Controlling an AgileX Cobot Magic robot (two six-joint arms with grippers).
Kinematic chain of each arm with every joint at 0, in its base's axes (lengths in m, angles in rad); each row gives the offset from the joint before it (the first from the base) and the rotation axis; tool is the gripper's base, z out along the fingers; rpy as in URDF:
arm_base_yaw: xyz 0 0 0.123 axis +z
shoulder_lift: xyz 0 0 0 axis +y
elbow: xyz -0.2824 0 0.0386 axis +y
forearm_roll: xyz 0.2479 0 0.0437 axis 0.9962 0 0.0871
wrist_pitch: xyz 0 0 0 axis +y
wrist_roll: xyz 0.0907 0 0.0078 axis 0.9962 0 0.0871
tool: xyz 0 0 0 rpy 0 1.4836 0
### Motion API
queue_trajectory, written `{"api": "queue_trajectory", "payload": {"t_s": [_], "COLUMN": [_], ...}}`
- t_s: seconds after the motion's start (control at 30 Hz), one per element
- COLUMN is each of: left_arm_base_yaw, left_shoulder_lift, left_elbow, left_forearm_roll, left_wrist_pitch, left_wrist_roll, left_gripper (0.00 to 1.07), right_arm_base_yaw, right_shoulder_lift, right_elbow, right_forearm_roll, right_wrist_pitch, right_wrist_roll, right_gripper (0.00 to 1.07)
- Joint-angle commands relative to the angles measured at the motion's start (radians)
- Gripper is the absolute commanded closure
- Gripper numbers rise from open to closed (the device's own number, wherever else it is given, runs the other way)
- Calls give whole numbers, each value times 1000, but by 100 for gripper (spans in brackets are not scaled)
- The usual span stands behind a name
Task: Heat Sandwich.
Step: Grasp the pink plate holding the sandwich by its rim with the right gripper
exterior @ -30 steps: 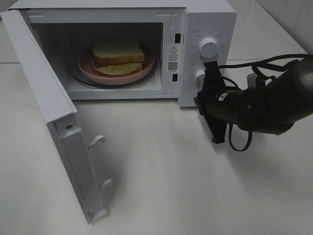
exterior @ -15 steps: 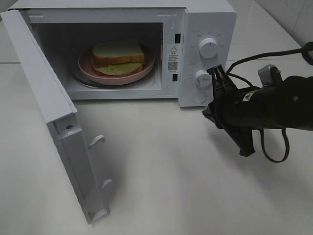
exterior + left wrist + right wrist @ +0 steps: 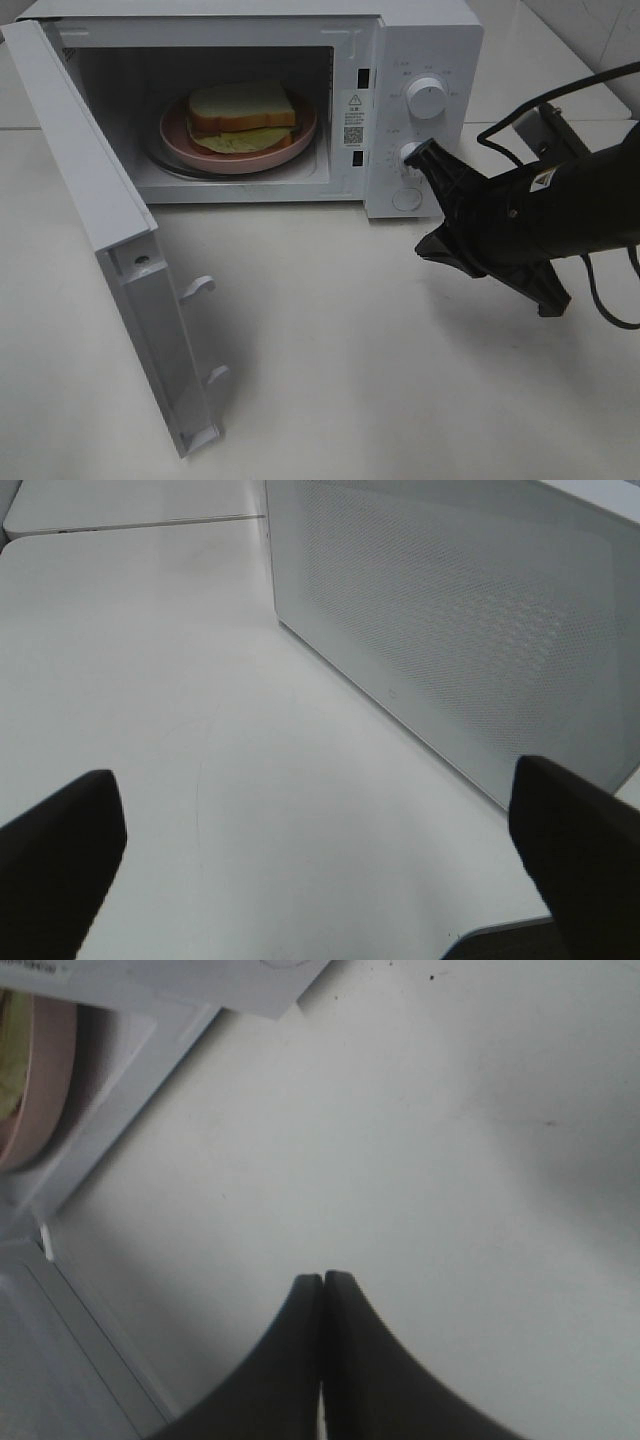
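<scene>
The sandwich (image 3: 242, 112) lies on a round pink plate (image 3: 300, 135) inside the open white microwave (image 3: 420, 40). In the exterior view my right gripper (image 3: 426, 247) hovers shut and empty over the table, just in front of the control panel and below the lower knob (image 3: 408, 155). The right wrist view shows its fingertips (image 3: 322, 1280) pressed together, with the plate's edge (image 3: 40, 1080) at the side. My left gripper (image 3: 320, 880) is open with nothing between its fingers, beside the microwave's perforated door. It is outside the exterior view.
The microwave door (image 3: 110, 230) hangs wide open toward the front left, its latch hooks (image 3: 198, 288) sticking out. An upper knob (image 3: 427, 98) and a round button (image 3: 406, 199) sit on the panel. Cables (image 3: 600, 300) trail off the right arm.
The right arm has stayed close to the control panel, turning its gripper body from upright to slanted. It stayed shut. The sandwich, the plate and the door have not moved.
</scene>
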Motion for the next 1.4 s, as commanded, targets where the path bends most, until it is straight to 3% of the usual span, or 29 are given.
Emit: {"api": "queue_trajectory", "payload": {"t_s": [0.03, 0.53, 0.8, 0.97, 1.27, 1.4], "left_arm_base_yaw": [4, 4, 4, 4, 4, 4], "left_shoulder_lift": [-26, -26, -26, -26, -26, -26], "left_elbow": [1, 1, 1, 1, 1, 1], "left_forearm_roll": [-5, -5, -5, -5, -5, -5], "left_wrist_pitch": [-10, -10, -10, -10, -10, -10], "left_wrist_roll": [-2, -2, -2, -2, -2, -2], "left_gripper": [5, 5, 5, 5, 5, 5], "right_arm_base_yaw": [-2, -2, -2, -2, -2, -2], "right_shoulder_lift": [-42, -74, -74, -74, -84, -84], "right_elbow": [1, -73, -155, -182, -190, -190], "right_forearm_roll": [-10, -35, -255, -306, -351, -351], "right_wrist_pitch": [95, 486, 703, 779, 827, 824], "right_wrist_roll": [-125, -593, -735, -878, -1337, -1677], "right_gripper": [105, 105, 104, 103, 101, 100]}}
